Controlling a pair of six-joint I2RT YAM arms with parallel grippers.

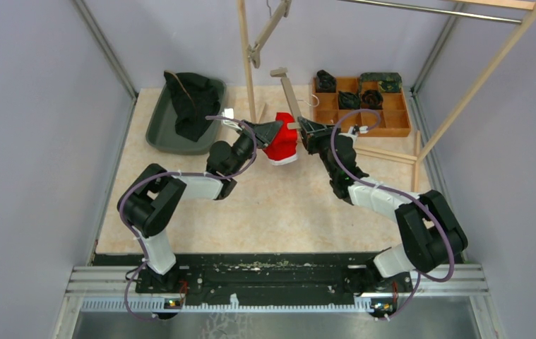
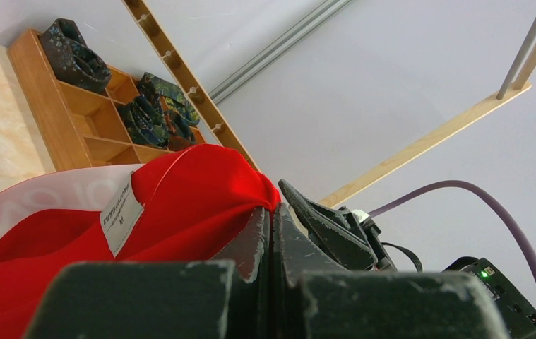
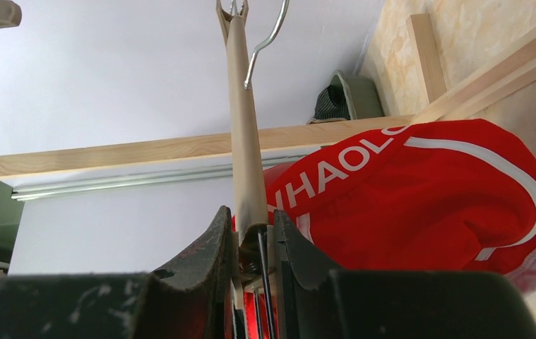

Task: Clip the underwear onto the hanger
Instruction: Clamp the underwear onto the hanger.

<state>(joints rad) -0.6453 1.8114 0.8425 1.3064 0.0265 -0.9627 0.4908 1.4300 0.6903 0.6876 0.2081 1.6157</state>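
Above the table (image 1: 265, 205), the left gripper (image 1: 273, 129) pinches red underwear (image 1: 282, 147); the right gripper (image 1: 304, 126) clamps the wooden hanger (image 1: 287, 92).

— What do the arms look like?
— The left arm (image 1: 159, 201) and the right arm (image 1: 427, 226) match: chunky black joint housings, with white shells on the links between.
— Any wiring?
— A purple cable (image 2: 455, 184) loops outside each arm.
— And the fingers (image 3: 208, 247)?
— They are matte black and wedge-shaped, scuffed grey along the edges. A small green light (image 2: 488, 271) glows on one black wrist housing.
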